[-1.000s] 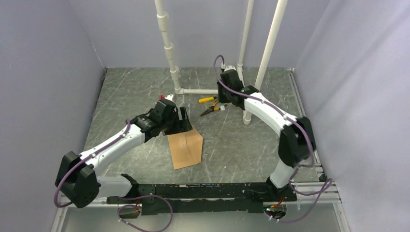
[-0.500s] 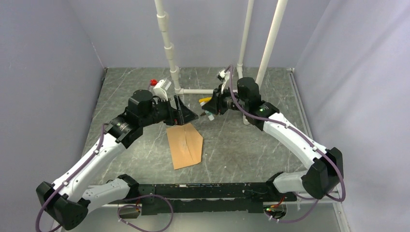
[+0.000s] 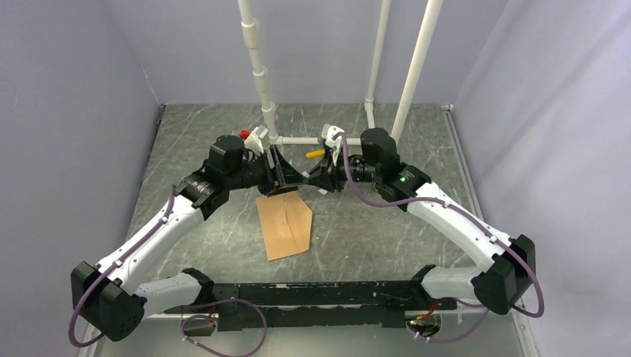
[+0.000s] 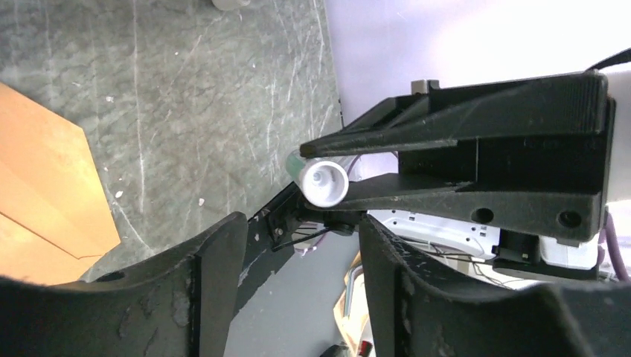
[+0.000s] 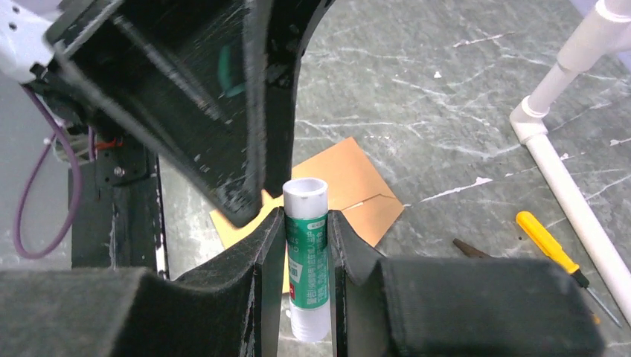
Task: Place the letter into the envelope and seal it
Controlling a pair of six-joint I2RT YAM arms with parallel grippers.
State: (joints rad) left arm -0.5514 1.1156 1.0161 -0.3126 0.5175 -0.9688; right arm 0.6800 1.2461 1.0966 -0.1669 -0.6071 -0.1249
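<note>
glue stick (image 5: 306,253) is pinched round its green body by the right fingers (image 5: 264,260), one white end poking out toward the other arm. it looks offered up for uncapping, since the left fingers (image 4: 216,275) stand wide and empty, lined up just short of that end. envelope (image 3: 284,227) lies flat on the worktop (image 3: 372,223) just below the pair, handy for gluing the flap. no separate letter shows, so it is probably already inside, though i can't tell for sure. the stick's label carries small white print, too fine to read; no other writing shows.
</note>
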